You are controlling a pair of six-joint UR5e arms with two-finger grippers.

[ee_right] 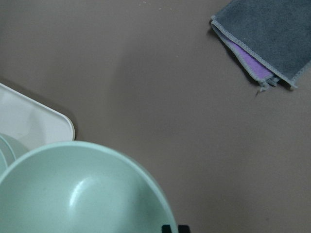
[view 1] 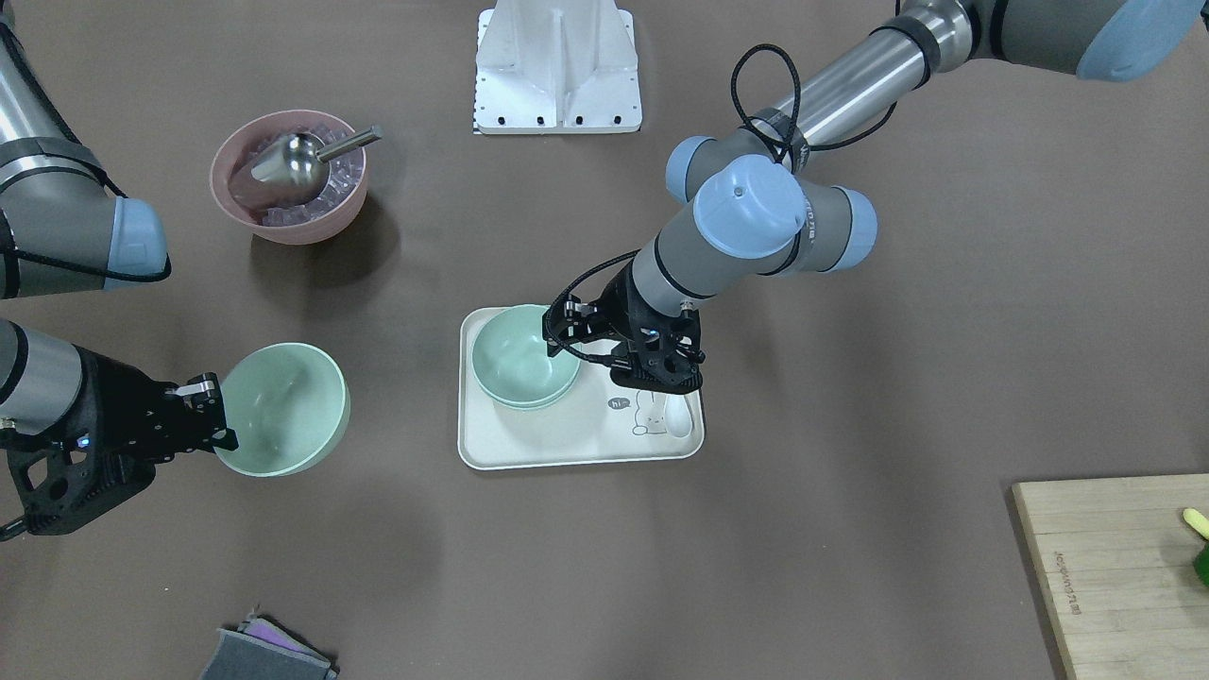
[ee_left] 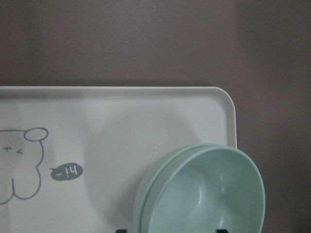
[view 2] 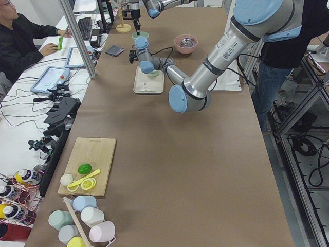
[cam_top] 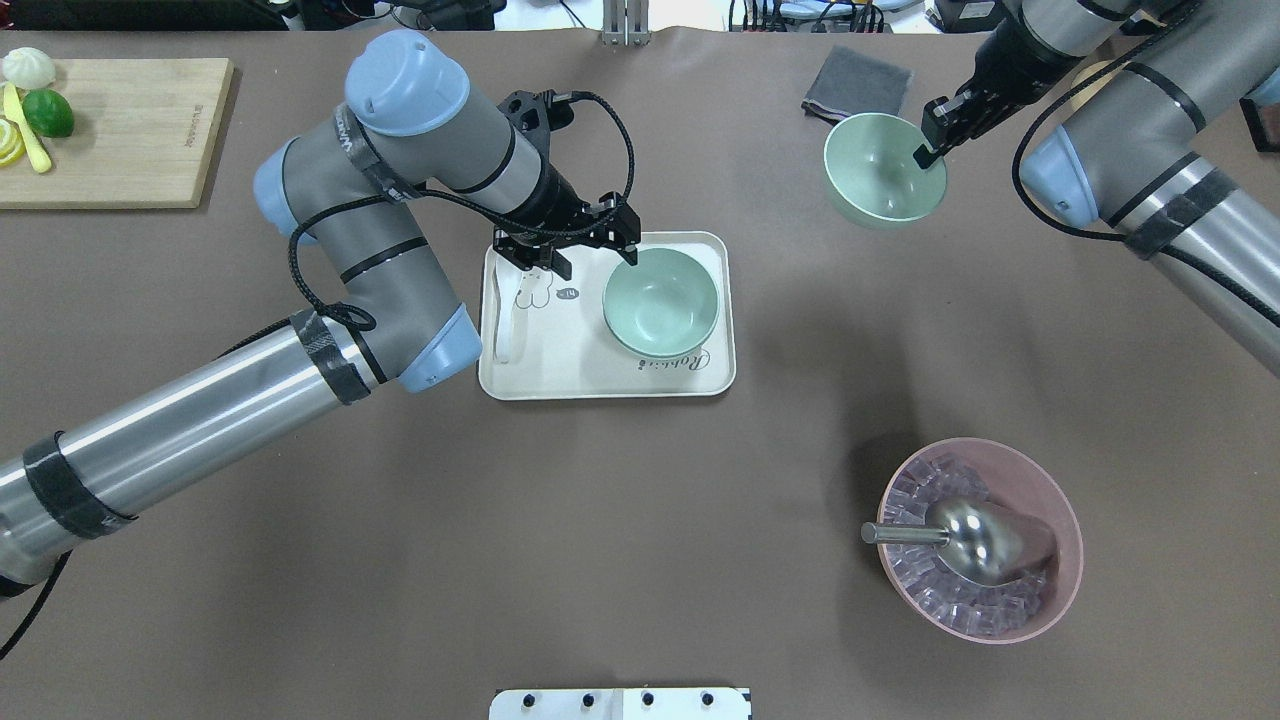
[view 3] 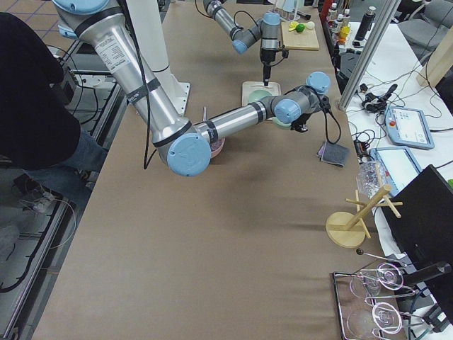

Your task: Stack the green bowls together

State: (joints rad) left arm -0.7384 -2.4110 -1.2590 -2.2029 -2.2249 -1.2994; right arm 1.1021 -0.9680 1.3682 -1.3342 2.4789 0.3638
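Two green bowls sit nested (cam_top: 660, 305) on the right half of a white tray (cam_top: 560, 375); the left wrist view shows both rims (ee_left: 204, 194). My left gripper (cam_top: 595, 255) hangs just over the stack's edge, jaws open and empty; it also shows in the front view (view 1: 609, 354). My right gripper (cam_top: 930, 150) is shut on the rim of the third green bowl (cam_top: 880, 170) and holds it above the table, right of the tray. That bowl also fills the bottom of the right wrist view (ee_right: 73, 194).
A pink bowl (cam_top: 1060, 520) with ice and a metal scoop (cam_top: 960, 535) stands at the near right. A folded grey cloth (cam_top: 855, 80) lies behind the held bowl. A wooden board (cam_top: 130, 130) with lime is at the far left. A white spoon (cam_top: 503, 330) lies on the tray.
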